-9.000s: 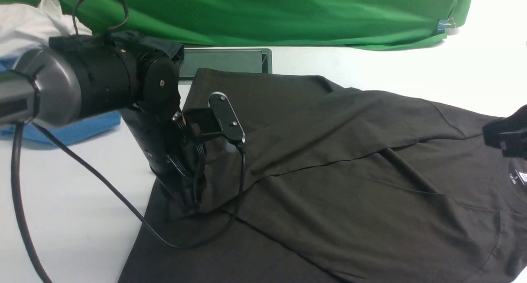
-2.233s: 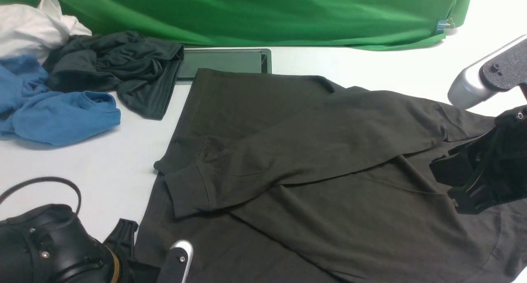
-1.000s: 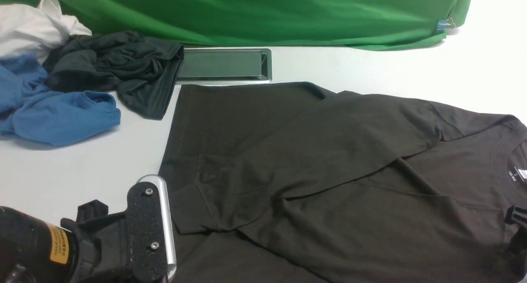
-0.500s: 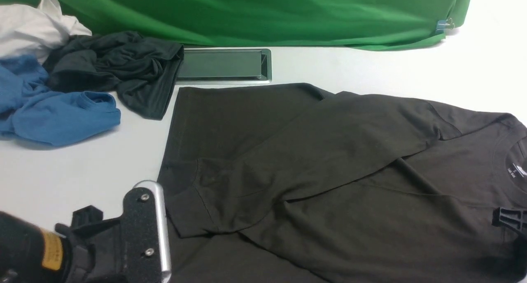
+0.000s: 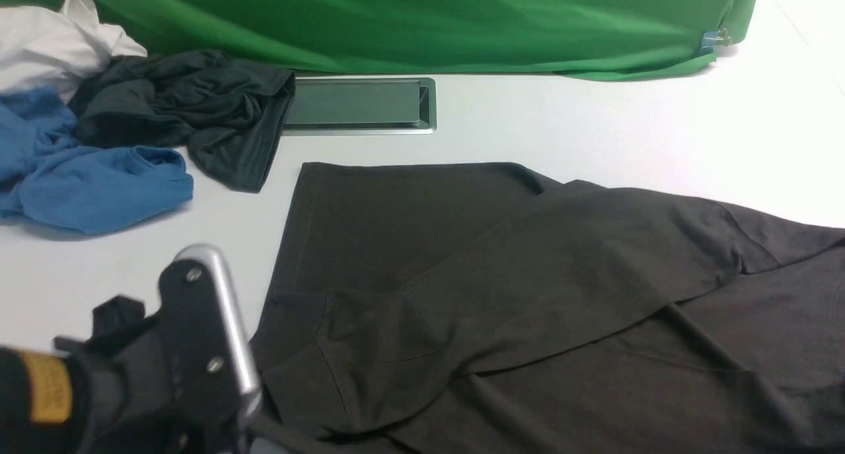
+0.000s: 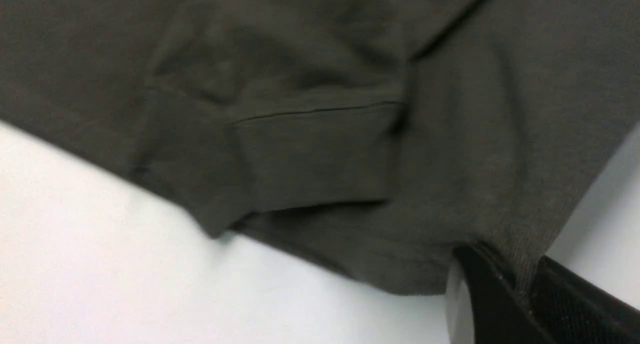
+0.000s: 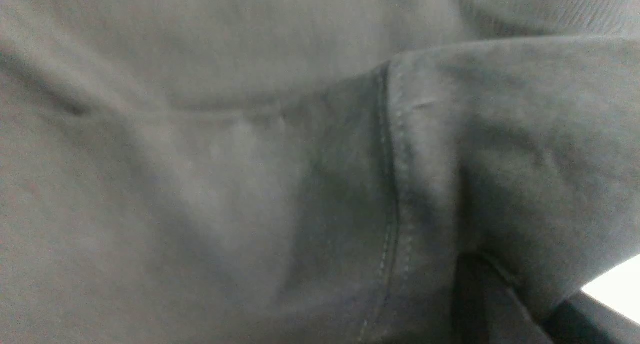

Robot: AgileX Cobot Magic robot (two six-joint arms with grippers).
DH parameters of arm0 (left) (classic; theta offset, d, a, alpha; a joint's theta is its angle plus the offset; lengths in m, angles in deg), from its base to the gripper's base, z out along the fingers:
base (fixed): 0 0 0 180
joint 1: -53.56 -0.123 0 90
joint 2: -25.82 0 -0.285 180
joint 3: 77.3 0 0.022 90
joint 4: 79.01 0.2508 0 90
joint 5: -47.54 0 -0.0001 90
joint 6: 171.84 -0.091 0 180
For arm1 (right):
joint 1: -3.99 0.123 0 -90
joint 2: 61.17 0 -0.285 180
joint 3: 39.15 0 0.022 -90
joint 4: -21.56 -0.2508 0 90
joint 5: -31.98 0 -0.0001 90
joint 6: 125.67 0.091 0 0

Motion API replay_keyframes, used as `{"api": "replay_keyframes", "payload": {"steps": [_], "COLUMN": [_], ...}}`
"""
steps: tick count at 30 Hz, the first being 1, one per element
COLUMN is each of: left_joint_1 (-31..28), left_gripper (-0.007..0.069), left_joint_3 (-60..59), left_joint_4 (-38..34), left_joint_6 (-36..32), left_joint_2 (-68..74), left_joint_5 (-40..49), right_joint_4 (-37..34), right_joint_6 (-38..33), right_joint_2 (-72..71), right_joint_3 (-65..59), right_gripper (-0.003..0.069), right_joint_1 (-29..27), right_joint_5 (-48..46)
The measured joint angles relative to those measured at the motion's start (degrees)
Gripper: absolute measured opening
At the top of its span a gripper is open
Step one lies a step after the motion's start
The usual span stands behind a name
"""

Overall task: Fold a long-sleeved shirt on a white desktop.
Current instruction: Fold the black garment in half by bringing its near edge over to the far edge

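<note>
A dark long-sleeved shirt (image 5: 502,295) is shown spread on the white desktop (image 5: 594,124), filling the centre and lower right of the front view. Its long axis is laid across the frame, the hem at the left and the shoulder end running off the right edge. One sleeve (image 5: 528,262) is laid slantwise over the body, with its cuff (image 5: 310,361) at lower centre-left.

The left gripper (image 6: 525,289) is seen at the lower left of the front view, clamped on the near hem corner; in the left wrist view, ribbed fabric is pinched between its jaws. The right gripper (image 7: 530,304) is not caught by the front view. In its wrist view, cloth beside a stitched seam is nipped between closed jaws.

The rest of the shirt is thus laid up-frame from both grips, so a fold over toward the far edge is judged likely.

No filled container is shown. A grey hatch (image 5: 356,104) is set into the desktop at upper centre. Blue (image 5: 92,183), black (image 5: 198,111) and white (image 5: 46,45) garments are heaped at upper left.
</note>
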Motion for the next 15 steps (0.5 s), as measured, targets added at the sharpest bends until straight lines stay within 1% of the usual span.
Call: {"api": "replay_keyframes", "payload": {"steps": [3, 8, 10, 11, 13, 15], "left_joint_1": [0.0, -1.0, -3.6, -3.9, -8.4, -10.8], "left_gripper": [0.0040, 0.0040, 0.0040, 0.0040, 0.0040, 0.0040], "left_joint_3": [0.7, 3.5, 5.9, 6.3, 9.1, 10.4], "left_joint_4": [4.5, 6.8, 6.8, 6.8, 6.6, 5.5], "left_joint_6": [2.6, 4.4, 4.8, 4.8, 4.6, 3.8], "left_joint_2": [4.5, 11.3, 14.3, 14.6, 17.7, 19.1], "left_joint_5": [-1.6, -5.3, -6.4, -6.5, -6.8, -7.0], "right_joint_4": [-0.1, -0.3, -0.4, -0.4, -0.4, -0.4], "right_joint_6": [-0.6, -2.1, -3.1, -3.2, -3.6, -3.8], "right_joint_2": [3.0, 9.0, 11.7, 11.9, 14.9, 16.9], "right_joint_3": [4.7, 11.1, 13.7, 14.0, 17.3, 19.5], "right_gripper": [0.0054, 0.0054, 0.0054, 0.0054, 0.0054, 0.0054], "right_joint_1": [0.0, 0.0, 0.0, 0.0, 0.0, 0.0], "right_joint_5": [0.7, 1.2, 1.3, 1.3, 1.4, 1.4]}}
